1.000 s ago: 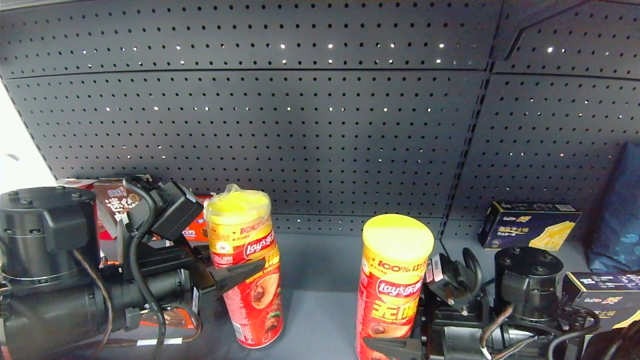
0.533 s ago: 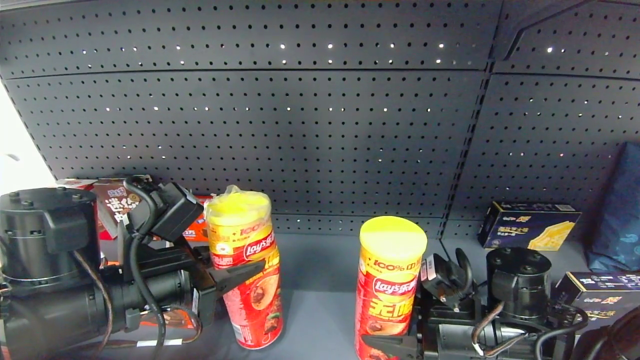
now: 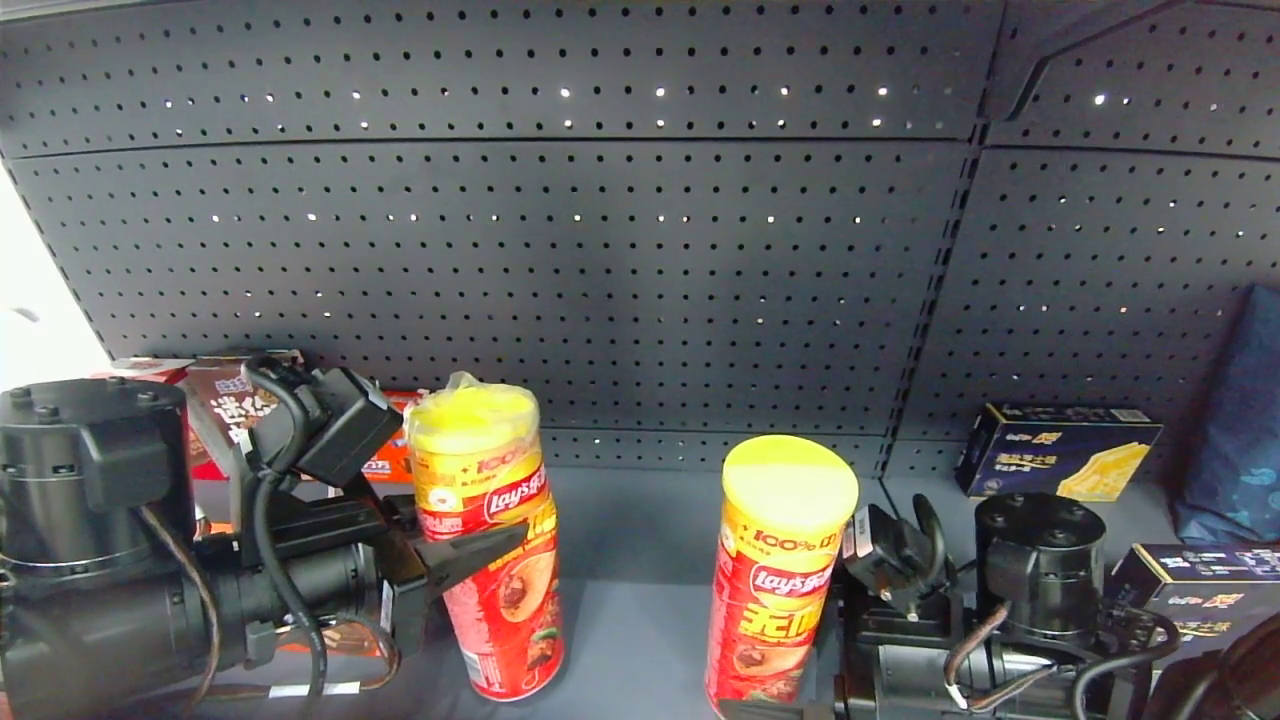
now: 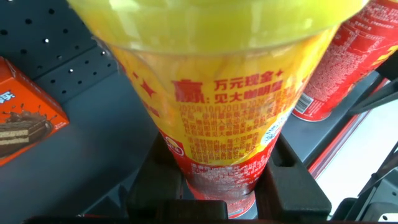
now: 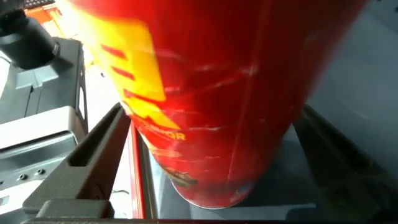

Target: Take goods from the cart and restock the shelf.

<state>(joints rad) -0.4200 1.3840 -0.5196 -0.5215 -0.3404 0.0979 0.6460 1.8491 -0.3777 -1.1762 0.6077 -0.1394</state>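
Observation:
Two red chips cans with yellow lids stand upright over the grey shelf (image 3: 630, 540). My left gripper (image 3: 470, 560) is shut on the left can (image 3: 495, 590), which has a plastic wrap over its lid. In the left wrist view this can (image 4: 230, 112) sits between the fingers (image 4: 292, 190), and the other can (image 4: 354, 62) shows beyond. My right gripper (image 3: 770, 700) is open low around the right can (image 3: 780, 570), which leans slightly. The right wrist view has that can (image 5: 217, 93) between the fingers (image 5: 93, 155). The right can's base is hidden in the head view.
The perforated back panel (image 3: 600, 250) closes the shelf. Brown and red boxes (image 3: 230, 400) and an orange wafer box (image 4: 25, 124) lie at the back left. A dark blue box (image 3: 1060, 450), another box (image 3: 1200, 590) and a blue bag (image 3: 1240, 420) fill the right.
My right arm has shifted slightly left and down, and its gripper has opened around the can. The left arm and its can have barely moved.

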